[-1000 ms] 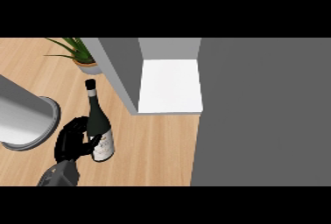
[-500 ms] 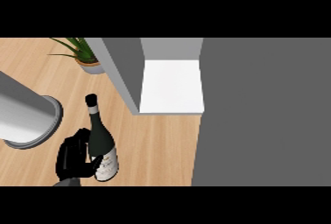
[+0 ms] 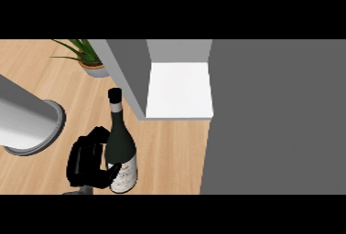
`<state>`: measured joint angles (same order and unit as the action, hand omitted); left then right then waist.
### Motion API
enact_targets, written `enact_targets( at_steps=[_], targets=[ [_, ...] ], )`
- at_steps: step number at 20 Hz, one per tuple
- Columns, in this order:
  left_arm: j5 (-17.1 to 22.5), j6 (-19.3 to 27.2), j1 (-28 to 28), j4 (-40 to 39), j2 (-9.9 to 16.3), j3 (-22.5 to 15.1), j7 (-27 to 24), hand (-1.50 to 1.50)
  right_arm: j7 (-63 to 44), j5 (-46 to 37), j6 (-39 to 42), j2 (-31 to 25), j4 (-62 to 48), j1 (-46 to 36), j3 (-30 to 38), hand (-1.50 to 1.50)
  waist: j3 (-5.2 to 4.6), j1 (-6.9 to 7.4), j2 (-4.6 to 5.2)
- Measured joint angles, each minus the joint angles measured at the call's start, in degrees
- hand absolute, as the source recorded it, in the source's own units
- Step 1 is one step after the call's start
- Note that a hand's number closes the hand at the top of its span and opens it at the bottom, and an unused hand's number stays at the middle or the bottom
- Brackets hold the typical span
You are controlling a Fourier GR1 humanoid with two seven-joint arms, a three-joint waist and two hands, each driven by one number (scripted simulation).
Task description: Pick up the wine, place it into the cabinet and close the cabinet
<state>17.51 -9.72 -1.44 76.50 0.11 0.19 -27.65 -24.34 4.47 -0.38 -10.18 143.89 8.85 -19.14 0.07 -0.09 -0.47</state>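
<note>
carrying the wine bottle to the open cabinet

the wine bottle (image 3: 122,153) stands over the wooden worktop (image 3: 172,146), its dark neck and cap pointing up the view toward the cabinet (image 3: 179,89), its pale label at the bottom edge. the one hand (image 3: 88,160) in the head view comes in from the lower left, so it reads as the left hand, though only one forearm shows and that is a judgement. its black fingers are curled round the bottle's lower body from the left side, clamped on it. the right hand shows nowhere.

the cabinet is open: its white shelf floor is bare and lit, with a grey wall on its left edge just beside the bottle's cap. the wide grey panel (image 3: 273,119) filling the right of the view is probably the door, but i cannot tell for sure.

the step in hand looks like the carry, with the placing not yet done. to do it well, keep the bottle upright and move it right and forward so the neck passes clear of the cabinet's left wall rather than clipping it. set the base well onto the white floor, not on its front lip, before uncurling the fingers. a tall narrow bottle tips easily, so the hand should draw back sideways without brushing it. the grey cylinder (image 3: 27,121) and potted plant (image 3: 88,57) sit to the left, away from the path.
</note>
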Motion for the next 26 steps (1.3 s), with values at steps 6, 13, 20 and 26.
enact_targets(
  at_steps=[6,13,20,26],
  targets=[
    [0.0,11.6,0.9,11.2,-0.1,-9.0,7.5,1.50,-1.2,0.2,0.5,-0.4,0.1,-0.6,1.3,-1.50,-0.02,-0.33,0.11],
    [2.1,26.9,9.9,14.3,-0.1,-17.2,15.6,1.50,-1.3,0.4,1.0,-0.3,0.1,-0.8,2.2,-1.50,-0.04,-0.93,0.25],
    [4.1,37.9,18.4,9.8,-0.1,-21.6,18.9,1.50,-0.3,0.5,1.7,0.4,0.1,0.3,1.5,-1.50,-0.05,-1.08,0.34],
    [5.1,41.6,24.2,1.9,-0.1,-21.5,17.5,1.50,-0.2,0.8,2.8,-0.3,0.2,0.9,3.0,-1.50,-0.07,-1.32,0.43]
  ],
)
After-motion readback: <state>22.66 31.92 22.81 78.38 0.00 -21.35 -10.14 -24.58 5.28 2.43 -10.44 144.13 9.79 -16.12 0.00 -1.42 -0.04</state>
